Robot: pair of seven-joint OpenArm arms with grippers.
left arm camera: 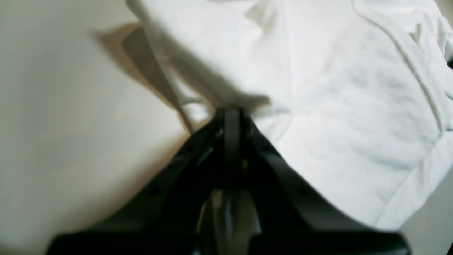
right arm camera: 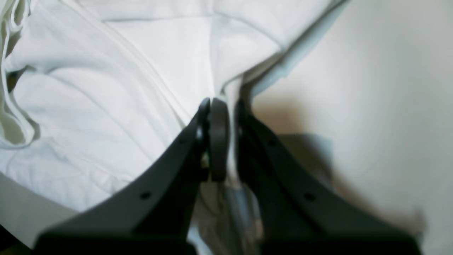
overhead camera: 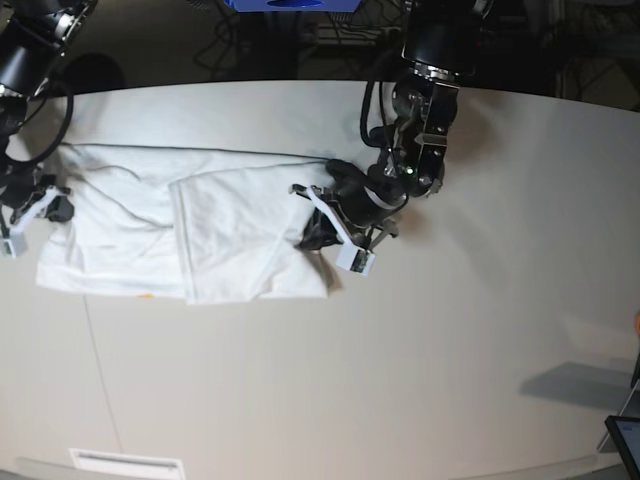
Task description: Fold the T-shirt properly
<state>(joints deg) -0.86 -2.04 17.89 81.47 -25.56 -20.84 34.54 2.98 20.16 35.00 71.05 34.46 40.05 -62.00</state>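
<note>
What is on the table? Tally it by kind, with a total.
T-shirt: 1
Grippers: 2, the left gripper and the right gripper, each shut on the shirt
Table: 1
Total: 4

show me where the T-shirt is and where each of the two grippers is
T-shirt [overhead camera: 230, 240]: base view, on the folded white panel.
Left gripper [left arm camera: 231, 113]: left wrist view, at the closed tips pinching the shirt's edge.
Right gripper [right arm camera: 226, 106]: right wrist view, between the tips clamped on a fold of cloth.

No text, label or number can be read in any view.
</note>
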